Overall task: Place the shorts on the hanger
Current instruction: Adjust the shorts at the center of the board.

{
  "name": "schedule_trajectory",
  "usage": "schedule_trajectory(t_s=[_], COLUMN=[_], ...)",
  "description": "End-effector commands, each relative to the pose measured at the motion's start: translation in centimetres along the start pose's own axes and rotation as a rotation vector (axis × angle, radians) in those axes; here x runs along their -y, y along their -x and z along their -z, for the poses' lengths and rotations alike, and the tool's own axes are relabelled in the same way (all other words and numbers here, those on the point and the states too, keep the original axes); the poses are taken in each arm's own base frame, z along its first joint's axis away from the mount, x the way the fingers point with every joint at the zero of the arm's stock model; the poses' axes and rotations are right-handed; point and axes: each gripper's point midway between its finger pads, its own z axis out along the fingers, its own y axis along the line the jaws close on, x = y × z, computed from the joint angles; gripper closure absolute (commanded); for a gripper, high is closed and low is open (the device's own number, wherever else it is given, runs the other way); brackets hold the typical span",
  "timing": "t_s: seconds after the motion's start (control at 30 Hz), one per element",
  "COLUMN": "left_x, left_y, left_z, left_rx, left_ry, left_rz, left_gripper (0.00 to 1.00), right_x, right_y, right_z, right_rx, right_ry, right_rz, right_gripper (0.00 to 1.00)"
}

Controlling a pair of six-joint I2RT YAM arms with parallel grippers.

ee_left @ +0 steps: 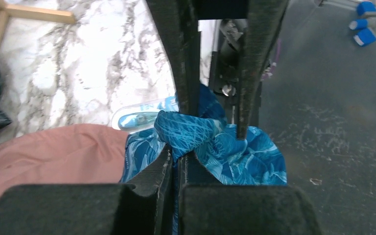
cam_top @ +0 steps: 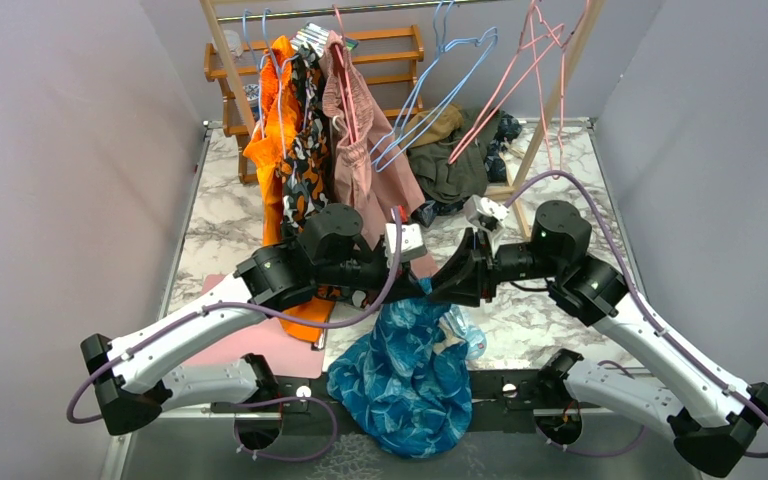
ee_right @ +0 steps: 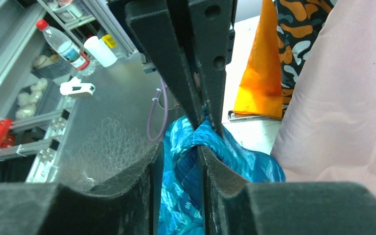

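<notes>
The teal-blue leaf-print shorts (cam_top: 405, 380) hang in a bunch over the table's near edge, held at their top where both grippers meet. My left gripper (cam_top: 415, 283) is shut on a fold of the shorts (ee_left: 200, 137). My right gripper (cam_top: 452, 280) faces it from the right, its jaws a little apart with the shorts (ee_right: 186, 166) bunched between them. Thin pink hangers (cam_top: 508, 100) hang empty on the rail at the back right, well away from both grippers. The white drawstring is hidden.
Plain pink shorts (cam_top: 360, 150) and orange-black shorts (cam_top: 300, 170) hang on the rail at the back left, with light blue hangers (cam_top: 430, 100) beside them. A dark clothes pile (cam_top: 455, 165) lies behind. A pink cloth (cam_top: 260, 345) lies under the left arm.
</notes>
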Motion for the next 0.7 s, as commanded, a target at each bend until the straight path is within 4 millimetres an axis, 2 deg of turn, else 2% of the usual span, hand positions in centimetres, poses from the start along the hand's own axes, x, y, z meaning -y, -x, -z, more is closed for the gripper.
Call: schedule_trajectory(t_s=[0.0, 0.17, 0.33, 0.37, 0.43, 0.67], left_x=[-1.2, -1.8, -2.4, -2.5, -2.1, -0.8], left_y=[1.6, 2.3, 2.9, 3.3, 4.2, 7.0], left_z=[1.8, 4.2, 7.0, 7.6, 9.0, 12.6], left_rx=[0.077, 0.163, 0.268, 0.299, 0.37, 0.584], left_ry=[0.116, 0.222, 0.334, 0.353, 0.371, 0.389], left_rz=[-0.045, -0.051, -0.047, -0.044, -0.054, -0.119], left_gripper=[1.0, 1.0, 1.0, 1.0, 1.0, 1.0], right_x=[-1.5, -1.5, -0.8, -0.6, 0.1, 4.0], right_y=[2.2, 4.3, 5.4, 5.1, 3.9, -2.4], right_z=[0.7, 1.9, 4.0, 4.3, 4.6, 4.2], right_rx=[0.049, 0.136, 0.263, 0.275, 0.273, 0.161], right_ry=[0.008, -0.101, -0.265, -0.282, -0.32, -0.449], right_rz=[0.033, 0.026, -0.053, -0.058, -0.071, -0.199], right_gripper=[0.53, 0.17, 0.11, 0.1, 0.01, 0.0])
